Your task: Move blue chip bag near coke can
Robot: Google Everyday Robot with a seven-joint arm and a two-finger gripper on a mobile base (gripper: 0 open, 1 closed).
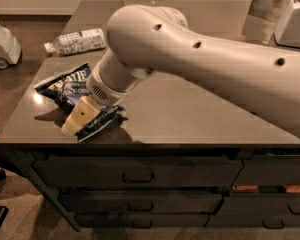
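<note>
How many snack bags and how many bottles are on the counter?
blue chip bag: 1
water bottle: 1
Total: 2
The robot's tool is down at the near end of the blue chip bag, close to the counter's front edge.

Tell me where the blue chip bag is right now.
In the camera view the blue chip bag lies at the near left corner of the counter, in front of the lying water bottle, with the claw at its near end.
</note>
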